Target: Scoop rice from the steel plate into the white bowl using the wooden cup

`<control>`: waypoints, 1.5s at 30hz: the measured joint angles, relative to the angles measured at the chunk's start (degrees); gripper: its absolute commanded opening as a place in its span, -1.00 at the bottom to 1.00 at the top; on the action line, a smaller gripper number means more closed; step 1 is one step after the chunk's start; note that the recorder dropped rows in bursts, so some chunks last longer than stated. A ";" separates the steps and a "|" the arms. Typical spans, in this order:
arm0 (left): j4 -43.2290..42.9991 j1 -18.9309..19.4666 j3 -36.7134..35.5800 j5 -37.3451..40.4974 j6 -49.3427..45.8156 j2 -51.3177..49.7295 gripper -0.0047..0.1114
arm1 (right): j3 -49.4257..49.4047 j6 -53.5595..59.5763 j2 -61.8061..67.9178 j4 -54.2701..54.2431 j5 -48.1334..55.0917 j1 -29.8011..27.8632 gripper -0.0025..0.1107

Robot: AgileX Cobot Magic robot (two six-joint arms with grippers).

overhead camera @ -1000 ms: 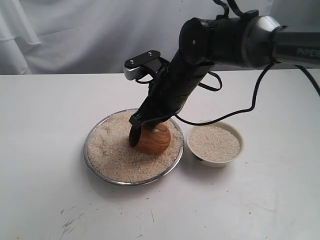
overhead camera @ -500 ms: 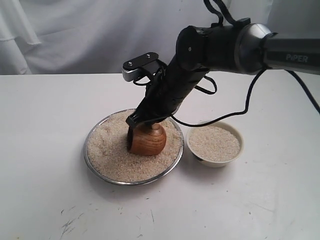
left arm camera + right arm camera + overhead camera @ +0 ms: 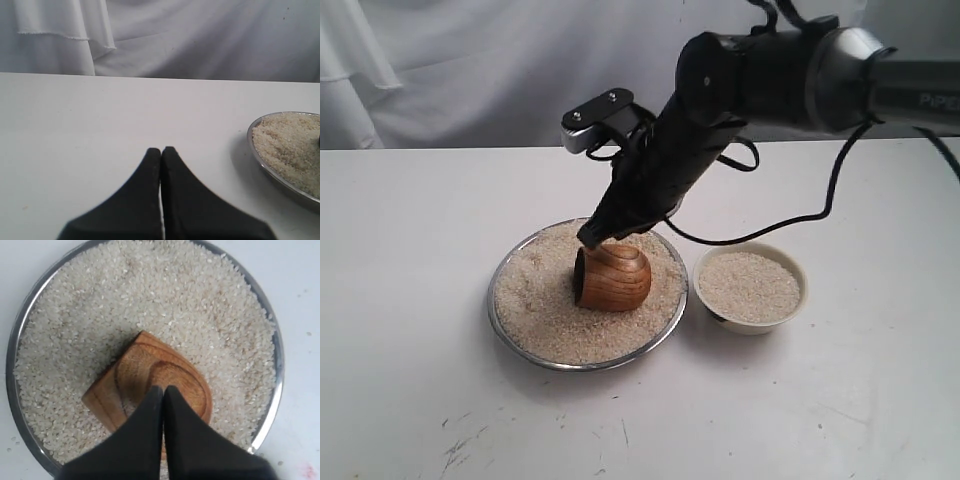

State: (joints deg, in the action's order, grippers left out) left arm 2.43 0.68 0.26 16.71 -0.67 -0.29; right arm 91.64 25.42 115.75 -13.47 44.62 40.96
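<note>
The steel plate (image 3: 493, 302) holds a bed of rice (image 3: 540, 300). On that rice the wooden cup (image 3: 615, 280) lies on its side, its dark mouth turned to the left. My right gripper (image 3: 592, 238) is shut, its tips just above the cup's upper side with nothing between them. From the right wrist, the shut gripper (image 3: 163, 388) overlaps the cup (image 3: 145, 365), with rice (image 3: 150, 290) all around it. The white bowl (image 3: 801, 300) stands right of the plate and holds rice. My left gripper (image 3: 161, 150) is shut and empty over bare table, to one side of the plate (image 3: 260, 161).
A white cloth backdrop (image 3: 470, 70) hangs behind the white table (image 3: 410, 400). A black cable (image 3: 820, 215) loops from the right arm above the bowl. A few dark scuffs (image 3: 460, 445) mark the table near its front edge.
The cup has tipped from a tilted stand onto its side in the rice. My right gripper, shut throughout, has risen from the cup's rim to just above it.
</note>
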 measured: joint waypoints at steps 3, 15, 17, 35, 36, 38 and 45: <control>0.00 0.00 0.00 0.00 0.00 0.00 -0.92 | 0.00 2.27 -2.10 0.00 0.00 -1.87 -0.96; 0.00 0.00 0.00 0.00 0.00 0.00 -0.92 | -1.10 34.02 -3.53 -6.77 9.72 -10.08 -0.29; 0.00 0.00 0.00 0.00 0.00 0.00 -0.92 | -2.14 39.30 -3.53 -10.08 11.59 -10.08 -0.03; 0.00 0.00 0.00 0.00 0.00 0.00 -0.92 | -9.42 54.69 -3.53 -17.92 1.53 -8.37 0.29; 0.00 0.00 0.00 0.00 0.00 0.00 -0.92 | -9.42 54.84 -3.43 -18.24 0.99 -8.37 0.29; 0.00 0.00 0.00 0.00 0.00 0.00 -0.92 | -9.42 54.95 -3.33 -18.88 -0.04 -8.35 0.29; 0.00 0.00 0.00 0.00 0.00 0.00 -0.92 | -9.42 55.08 -0.52 -21.27 -2.31 -8.35 0.29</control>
State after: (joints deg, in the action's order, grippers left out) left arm 2.43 0.68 0.26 16.71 -0.67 -0.29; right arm 82.23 80.51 115.22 -34.74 42.30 32.61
